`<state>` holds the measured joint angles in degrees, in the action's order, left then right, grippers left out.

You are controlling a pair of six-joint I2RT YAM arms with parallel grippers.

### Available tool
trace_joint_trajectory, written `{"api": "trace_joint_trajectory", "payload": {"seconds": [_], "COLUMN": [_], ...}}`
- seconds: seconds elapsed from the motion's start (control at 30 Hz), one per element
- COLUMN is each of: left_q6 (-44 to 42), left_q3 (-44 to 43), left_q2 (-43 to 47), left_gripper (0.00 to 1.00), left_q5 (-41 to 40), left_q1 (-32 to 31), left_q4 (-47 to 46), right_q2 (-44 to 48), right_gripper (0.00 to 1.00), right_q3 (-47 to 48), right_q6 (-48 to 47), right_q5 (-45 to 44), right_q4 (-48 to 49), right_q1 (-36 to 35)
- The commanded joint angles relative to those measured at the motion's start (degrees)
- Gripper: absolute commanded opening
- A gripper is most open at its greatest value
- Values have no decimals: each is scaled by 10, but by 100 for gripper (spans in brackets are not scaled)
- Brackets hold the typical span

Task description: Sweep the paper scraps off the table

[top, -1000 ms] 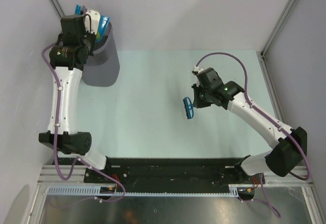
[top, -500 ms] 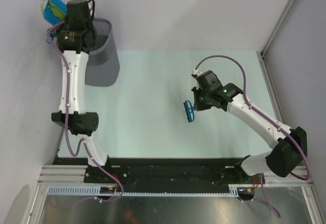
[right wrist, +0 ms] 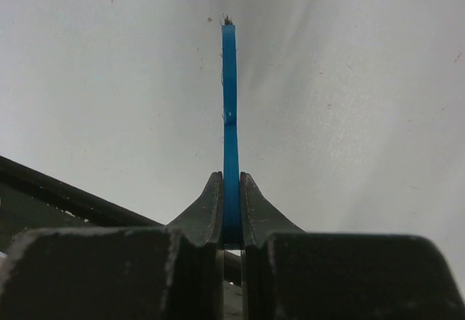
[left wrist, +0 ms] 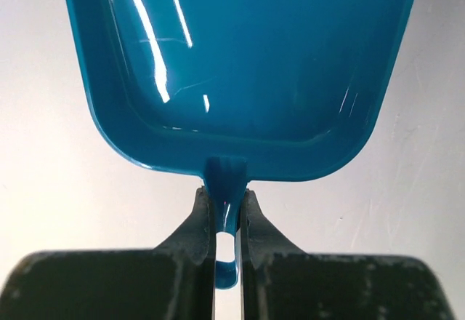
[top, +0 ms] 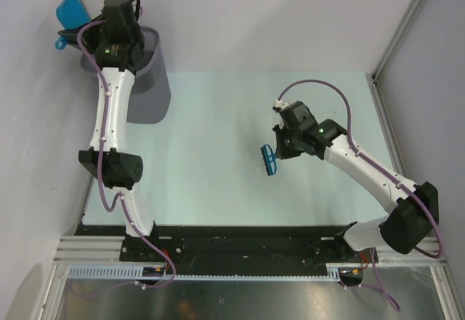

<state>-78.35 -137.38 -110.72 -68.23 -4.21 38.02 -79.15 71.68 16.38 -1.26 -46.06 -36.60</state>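
My left gripper (left wrist: 227, 198) is shut on the handle of the blue dustpan (left wrist: 240, 65), raised high at the far left beside the grey mesh wastebasket (top: 149, 80). The dustpan (top: 70, 9) shows no paper scraps inside. My right gripper (right wrist: 231, 182) is shut on the blue brush (right wrist: 229, 102), held edge-on above the table. In the top view the brush (top: 269, 160) hangs over the middle-right of the pale green table (top: 218, 167). No green paper scraps show in any view.
The wastebasket stands at the table's far left corner, under my left arm. Grey walls and metal frame posts (top: 403, 25) close in the table on the left, back and right. A black rail (top: 240, 236) runs along the near edge.
My left arm has swung the dustpan from over the wastebasket up and out to the far left, turning it. The right arm and brush have barely moved.
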Motion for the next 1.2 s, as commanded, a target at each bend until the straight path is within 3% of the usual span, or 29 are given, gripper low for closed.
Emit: {"api": "trace_joint_trajectory", "payload": {"seconds": [0.0, 0.27, 0.4, 0.7, 0.83, 0.97, 1.0, 1.17], "left_q6": [-88, -102, -40, 113, 213, 402, 425, 494], "left_q3": [4, 11, 37, 234, 376, 347, 350, 450], "left_q2": [4, 25, 79, 248, 295, 261, 257, 256], "left_gripper": [0, 0, 0, 0, 0, 0, 0, 0], "left_q5": [-35, -16, 68, 134, 164, 335, 413, 641], "left_q1": [3, 1, -31, -192, -293, -321, -321, -325], "left_q4": [-87, -127, -124, -119, -74, 164, 177, 189], "right_q2": [26, 33, 39, 105, 135, 154, 158, 166], "right_gripper": [0, 0, 0, 0, 0, 0, 0, 0], "right_q3": [0, 0, 0, 0, 0, 0, 0, 0], "right_q6": [-9, -10, -8, -9, -12, -13, -12, -13], "right_q5": [1, -5, -9, -46, -90, -106, -107, -131], "right_q4": [0, -4, -3, 1, -5, -6, -7, -15], "right_q1": [-4, -4, -5, -7, -5, 5, 6, 7]}}
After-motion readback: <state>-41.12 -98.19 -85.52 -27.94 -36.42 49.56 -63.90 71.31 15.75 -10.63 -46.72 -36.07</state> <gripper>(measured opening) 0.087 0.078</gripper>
